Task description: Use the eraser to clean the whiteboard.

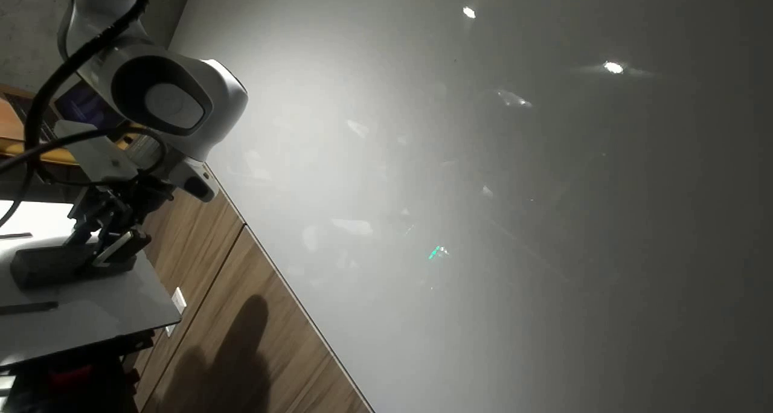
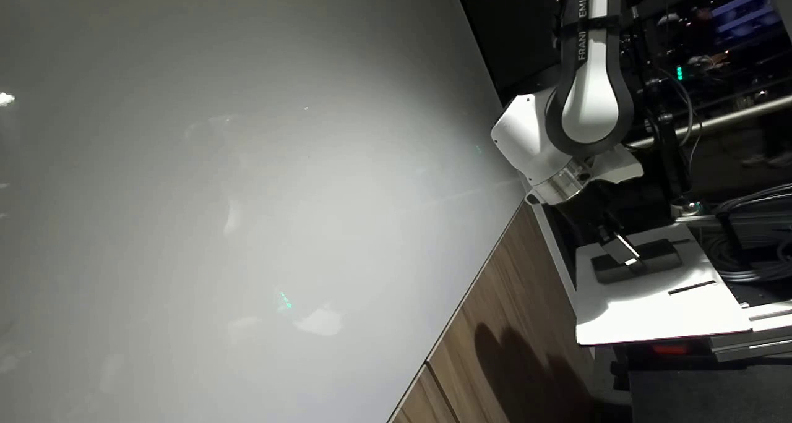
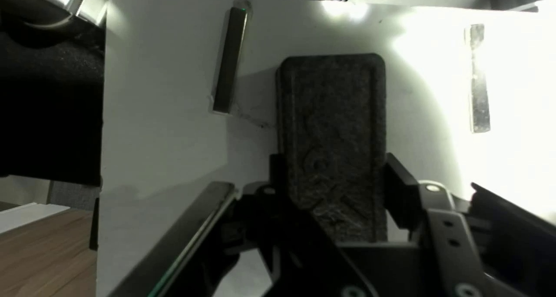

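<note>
The eraser [image 3: 332,114] is a dark grey oblong block over the small white tabletop [image 3: 165,149]. It also shows in both exterior views [image 1: 45,267] [image 2: 665,256]. My gripper [image 3: 334,175] has one finger against each long side of the eraser, near its lower part in the wrist view. The gripper also shows at the eraser in both exterior views [image 1: 102,251] [image 2: 625,253]. I cannot tell whether the eraser rests on the tabletop or is just above it. The whiteboard [image 1: 459,183] is very large, pale grey and glossy, with light reflections and faint smudges; it fills much of both exterior views [image 2: 260,188].
Two dark strips [image 3: 230,62] [image 3: 479,80] lie on the tabletop on either side of the eraser. Wood panelling [image 1: 241,328] runs below the whiteboard. A laptop with a bluish screen [image 1: 87,105] is behind the arm. Coiled cables [image 2: 758,250] lie beside the tabletop.
</note>
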Robot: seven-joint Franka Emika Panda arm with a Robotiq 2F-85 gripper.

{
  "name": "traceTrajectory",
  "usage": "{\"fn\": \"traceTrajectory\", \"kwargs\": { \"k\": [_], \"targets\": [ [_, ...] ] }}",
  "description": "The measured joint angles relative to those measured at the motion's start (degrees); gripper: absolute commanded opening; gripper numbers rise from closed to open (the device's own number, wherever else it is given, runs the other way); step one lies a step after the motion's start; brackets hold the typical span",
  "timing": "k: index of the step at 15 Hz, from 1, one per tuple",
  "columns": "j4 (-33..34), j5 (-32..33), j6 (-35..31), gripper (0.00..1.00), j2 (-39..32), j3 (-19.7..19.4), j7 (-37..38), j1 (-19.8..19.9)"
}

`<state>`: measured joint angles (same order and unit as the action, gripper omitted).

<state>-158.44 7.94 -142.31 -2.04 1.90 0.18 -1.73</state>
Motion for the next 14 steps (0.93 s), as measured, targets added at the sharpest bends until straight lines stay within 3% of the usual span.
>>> {"fn": "traceTrajectory", "kwargs": {
  "k": [7, 14],
  "targets": [
    [1.28, 4.41, 0.08, 0.29, 3.61, -0.29, 0.53, 0.33],
    [2.21, 4.55, 0.08, 0.29, 4.98, -0.65, 0.5, 1.26]
  ]
}}
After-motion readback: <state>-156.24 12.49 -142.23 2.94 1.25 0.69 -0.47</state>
